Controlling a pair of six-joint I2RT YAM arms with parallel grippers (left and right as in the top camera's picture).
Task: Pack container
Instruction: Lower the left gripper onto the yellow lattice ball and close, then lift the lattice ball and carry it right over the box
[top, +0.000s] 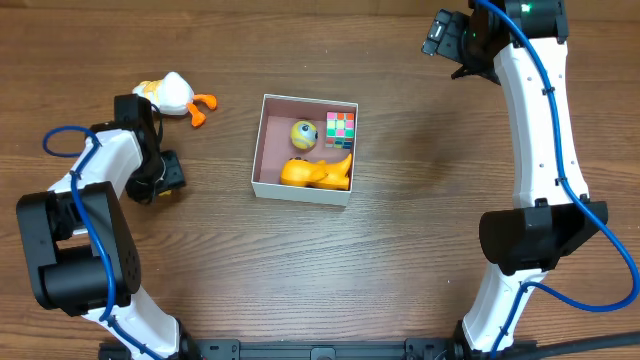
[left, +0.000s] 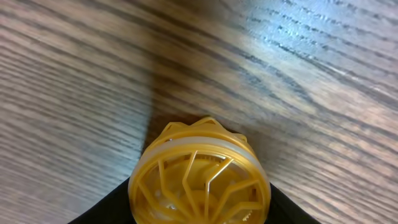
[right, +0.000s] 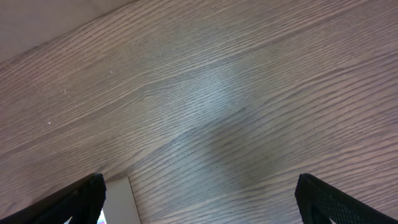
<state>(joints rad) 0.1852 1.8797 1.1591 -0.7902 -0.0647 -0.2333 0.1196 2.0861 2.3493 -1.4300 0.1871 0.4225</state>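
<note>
Toy (left: 200, 180) in left gripper (top: 165, 178), hidden overhead

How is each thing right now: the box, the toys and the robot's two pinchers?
Container: lidless, holding three toys.
Yellow ball: inside the container.
Colour cube: inside the container.
Orange duck: inside the container.
White duck: outside, on the table.
Yellow wheel toy: gripped, it seems, between the left jaws.
Left jaws: shut on the yellow wheel toy.
Right jaws: open, empty.

Container (top: 275, 140) white outside, pink inside; cube (top: 340, 129) multicoloured; latticed toy (left: 200, 180) yellow.
</note>
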